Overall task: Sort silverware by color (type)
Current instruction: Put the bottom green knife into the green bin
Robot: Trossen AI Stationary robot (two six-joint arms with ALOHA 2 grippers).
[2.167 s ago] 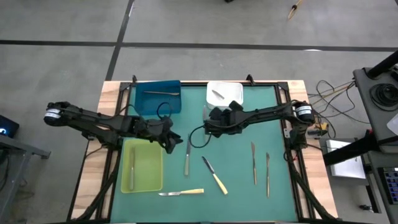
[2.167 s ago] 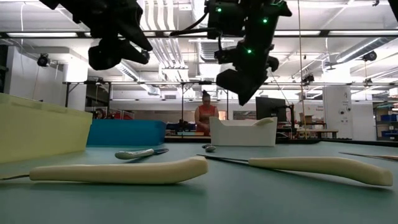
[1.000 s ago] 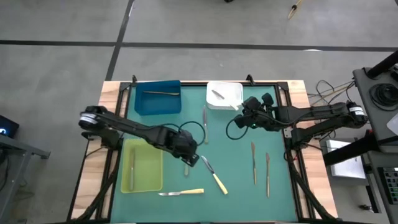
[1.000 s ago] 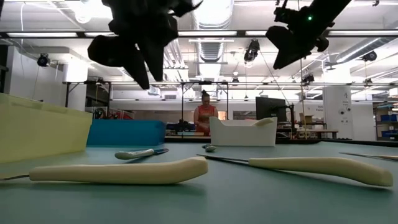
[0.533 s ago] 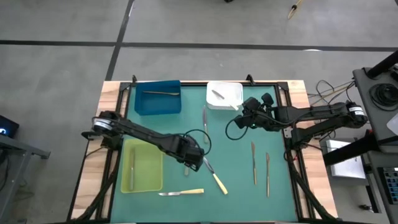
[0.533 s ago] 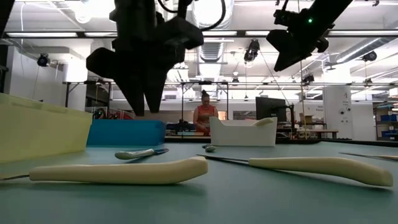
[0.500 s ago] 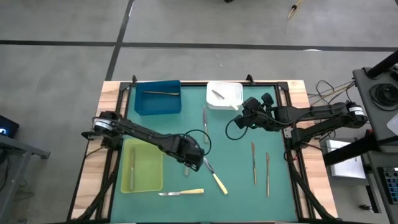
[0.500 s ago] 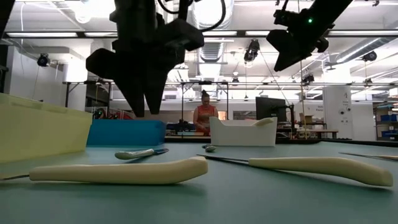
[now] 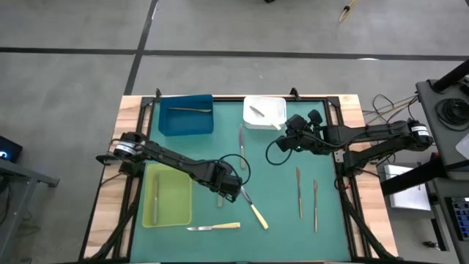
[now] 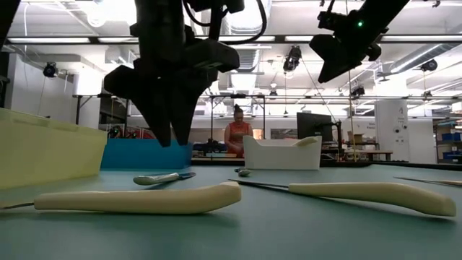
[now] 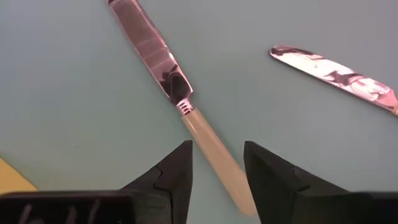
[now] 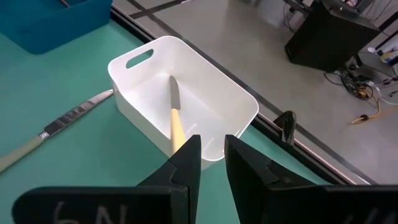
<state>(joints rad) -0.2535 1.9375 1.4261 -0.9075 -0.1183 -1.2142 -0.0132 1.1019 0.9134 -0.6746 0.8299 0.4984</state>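
Green tabletop [image 9: 278,205] is hosting the left hand [image 11: 214,168], fingers parted, straddling a white-handled knife [image 11: 186,112] lying directly beneath. Closing off-centre could be skidding the slim handle away. Right hand [image 12: 211,158], slightly open and empty, is hovering beside the white tray [image 12: 245,102].

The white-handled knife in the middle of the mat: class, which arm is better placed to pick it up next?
Left. The left gripper hangs open right over the knife's pale handle, while the right gripper waits by the white tray.
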